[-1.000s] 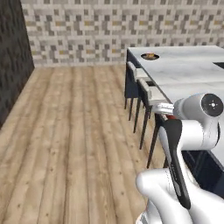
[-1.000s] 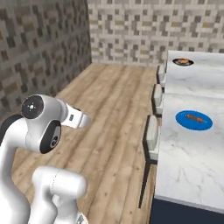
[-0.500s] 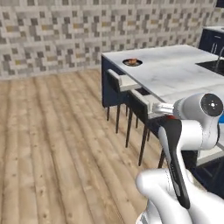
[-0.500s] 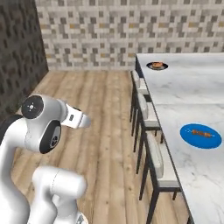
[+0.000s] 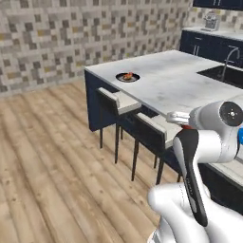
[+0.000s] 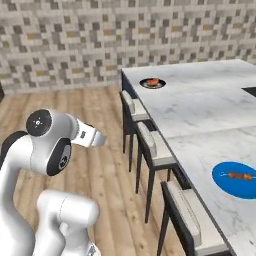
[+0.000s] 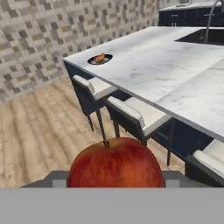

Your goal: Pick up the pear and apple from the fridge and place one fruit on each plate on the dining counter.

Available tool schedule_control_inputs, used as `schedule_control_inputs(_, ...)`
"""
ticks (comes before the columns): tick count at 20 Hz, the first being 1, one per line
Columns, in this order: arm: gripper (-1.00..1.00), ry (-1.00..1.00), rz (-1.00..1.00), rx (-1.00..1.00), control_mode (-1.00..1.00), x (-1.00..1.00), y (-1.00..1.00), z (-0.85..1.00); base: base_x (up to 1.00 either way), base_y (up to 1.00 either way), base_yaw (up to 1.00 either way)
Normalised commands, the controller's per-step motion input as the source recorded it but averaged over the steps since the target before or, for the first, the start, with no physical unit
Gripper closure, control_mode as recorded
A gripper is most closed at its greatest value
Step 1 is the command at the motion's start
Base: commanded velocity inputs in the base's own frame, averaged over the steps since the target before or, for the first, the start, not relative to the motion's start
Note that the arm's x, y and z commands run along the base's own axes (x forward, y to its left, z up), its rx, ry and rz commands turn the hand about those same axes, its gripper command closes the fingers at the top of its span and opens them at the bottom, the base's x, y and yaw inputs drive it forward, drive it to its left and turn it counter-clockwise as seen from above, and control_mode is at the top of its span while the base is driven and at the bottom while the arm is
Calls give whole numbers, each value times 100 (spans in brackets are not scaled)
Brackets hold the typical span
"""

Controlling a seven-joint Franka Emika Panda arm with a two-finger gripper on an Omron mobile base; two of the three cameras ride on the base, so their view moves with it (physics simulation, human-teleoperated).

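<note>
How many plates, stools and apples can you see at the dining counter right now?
Plates: 2, the dark plate and the blue plate
Stools: 3, the far stool, the middle stool and the near stool
Apples: 1, the apple close in front of the hand camera
Total: 6

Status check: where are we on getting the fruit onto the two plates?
In hand: the end effector carries the apple, off the fridge shelf and near the dining counter. Neither plate has a fruit yet: the dark plate and the blue plate each hold a brown-orange item. Left: place the apple, then fetch the pear.
</note>
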Motion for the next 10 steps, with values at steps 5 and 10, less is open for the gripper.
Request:
schedule_control_inputs(5,100,0,0,0,100,0,0,0,100,95,-41)
schedule_control_inputs(10,100,0,0,0,100,0,0,0,100,98,-44)
